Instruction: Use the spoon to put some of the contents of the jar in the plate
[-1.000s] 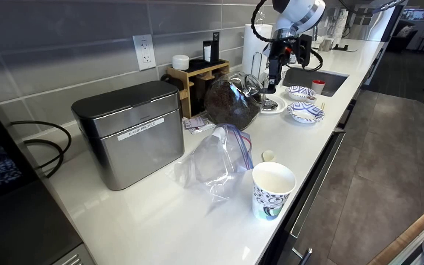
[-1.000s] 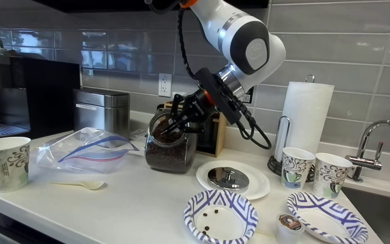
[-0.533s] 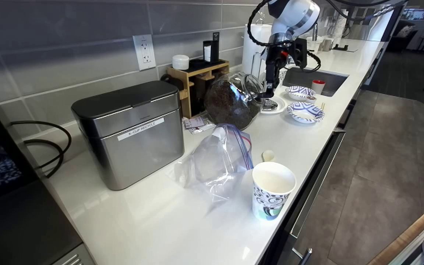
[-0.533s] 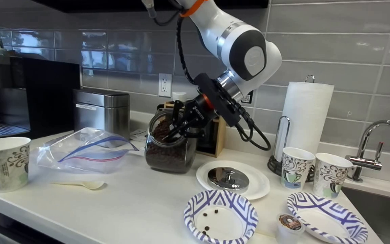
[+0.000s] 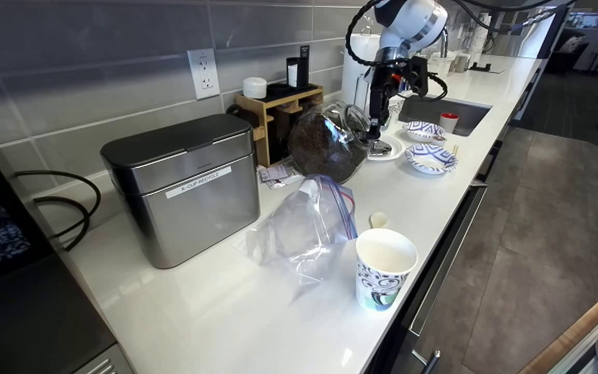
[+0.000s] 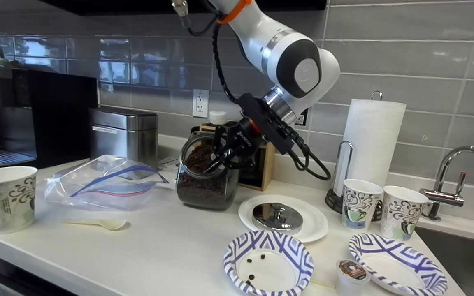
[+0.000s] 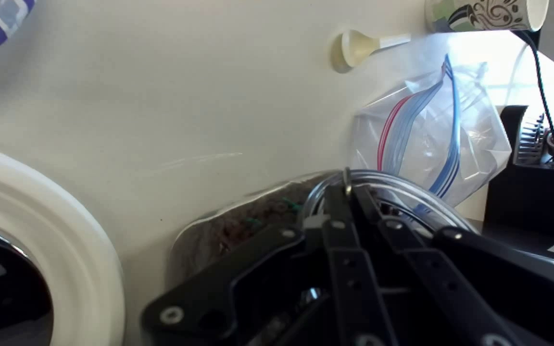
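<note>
A glass jar (image 6: 204, 191) of dark beans stands tilted, mouth toward the counter's front; it also shows in the wrist view (image 7: 224, 230). My gripper (image 6: 212, 165) is at the jar's mouth, fingertips at the opening. In the wrist view the fingers (image 7: 351, 197) are close together on a thin, shiny piece (image 7: 347, 180), seen edge-on; it looks like a spoon, but most of it is hidden. A pale spoon (image 6: 111, 224) lies on the counter; it also shows in the wrist view (image 7: 359, 48). A blue-patterned paper bowl (image 6: 274, 275) holds a few beans.
A white plate (image 6: 321, 222) carries the jar's metal lid (image 6: 276, 218). A clear bag (image 6: 101, 185) and a steel bin (image 5: 205, 202) stand beside the jar, a wooden shelf (image 6: 269, 166) behind it. Paper cups (image 6: 358, 205), a coffee pod (image 6: 350, 279) and another bowl (image 6: 403, 267) are near the sink.
My gripper has moved slightly down at the jar's mouth, and the upper arm has shifted left in the frontal exterior picture. The jar, bowls and counter spoon have not moved.
</note>
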